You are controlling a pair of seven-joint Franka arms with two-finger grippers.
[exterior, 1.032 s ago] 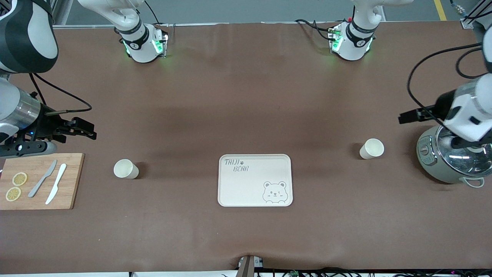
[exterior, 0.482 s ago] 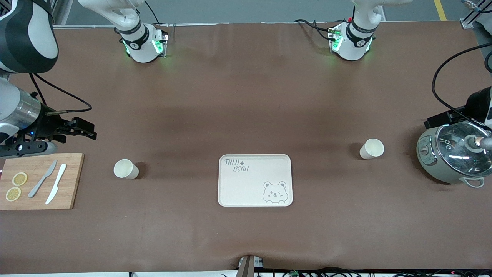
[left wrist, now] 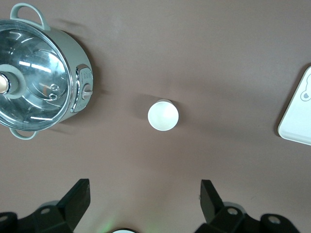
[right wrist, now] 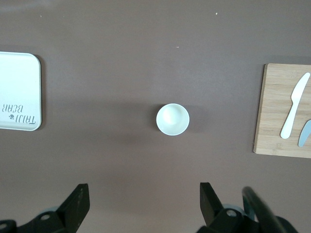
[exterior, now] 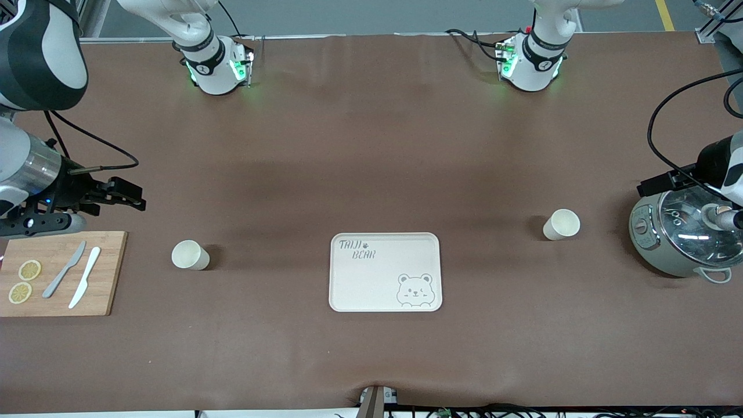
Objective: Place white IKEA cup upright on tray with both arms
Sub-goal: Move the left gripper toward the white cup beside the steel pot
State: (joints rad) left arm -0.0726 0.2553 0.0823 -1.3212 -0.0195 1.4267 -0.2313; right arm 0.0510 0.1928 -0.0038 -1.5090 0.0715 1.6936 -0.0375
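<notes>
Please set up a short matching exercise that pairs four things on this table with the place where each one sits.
Things
1. flat cream-white rectangular tray with a grey bear drawing
2. grey-green cooking pot with a glass lid
3. two yellow lemon slices
4. white cup that the left wrist view shows

Places
A. on the wooden cutting board, beside two knives
B. at the left arm's end of the table
C. midway between the two white cups
D. on the brown table cover, between tray and pot

Pairs: 1-C, 2-B, 3-A, 4-D
</notes>
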